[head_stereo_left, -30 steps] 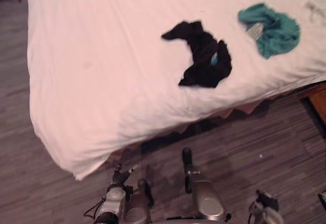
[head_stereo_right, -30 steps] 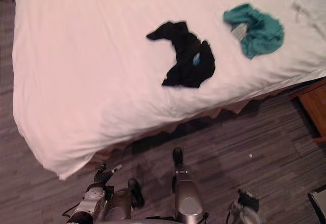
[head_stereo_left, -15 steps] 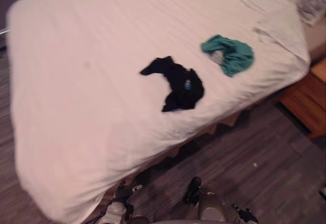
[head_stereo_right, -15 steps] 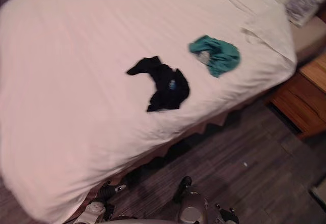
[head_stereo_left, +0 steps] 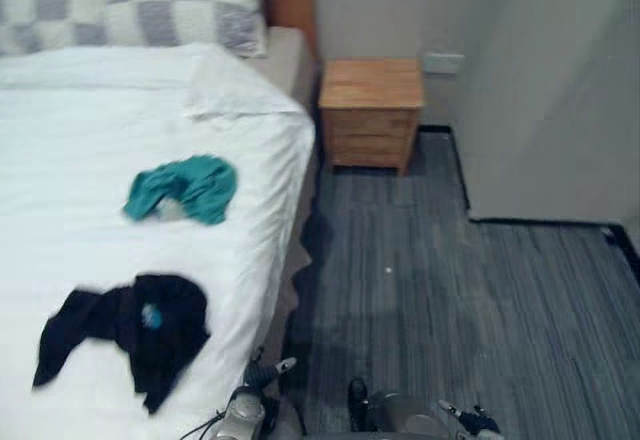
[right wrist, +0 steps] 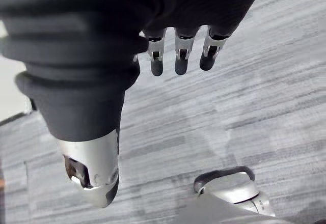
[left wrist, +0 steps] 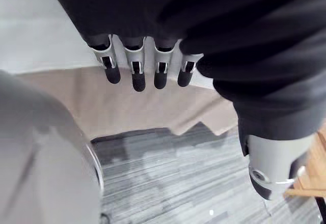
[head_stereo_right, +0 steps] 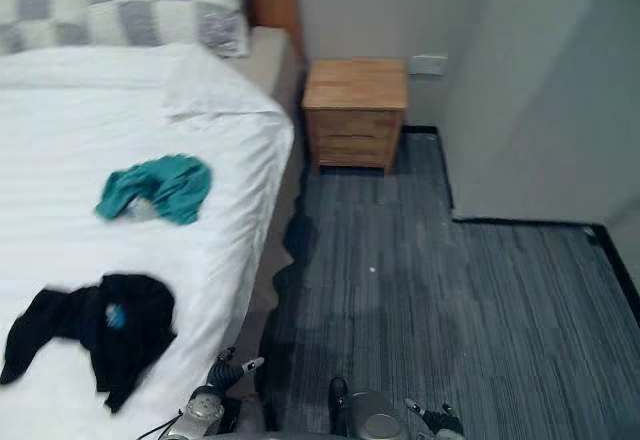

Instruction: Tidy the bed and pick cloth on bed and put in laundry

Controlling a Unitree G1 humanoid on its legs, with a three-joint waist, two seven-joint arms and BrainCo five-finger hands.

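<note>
**Teal cloth (head_stereo_left: 185,188) and black cloth (head_stereo_left: 130,330) wait on the bed (head_stereo_left: 60,120), both robot hands empty**

We see the two garments crumpled on the white sheet, well apart from each other. The teal cloth lies farther off, towards the checked pillows (head_stereo_left: 130,5). The black cloth lies nearest us, close to the bed's right edge. We judge that it is the easier first pick, because it lies within the shortest reach of the left arm.

The left robot hand (left wrist: 135,71) hangs low beside the mattress edge, its fingers straight and side by side, grasping nothing. The right robot hand (right wrist: 181,56) hangs over the grey plank floor (head_stereo_left: 450,310), fingers likewise loose and straight, carrying nothing. We read these lowered arms as a walking or turning posture, not a reach. Neither cloth is touched, so the picking has not yet begun.

As for containers, a wooden nightstand (head_stereo_left: 370,110) stands at the far right of the bed, against the wall. Its drawers are closed, so what they hold is hidden. We cannot tell from here where the laundry container stands.
</note>
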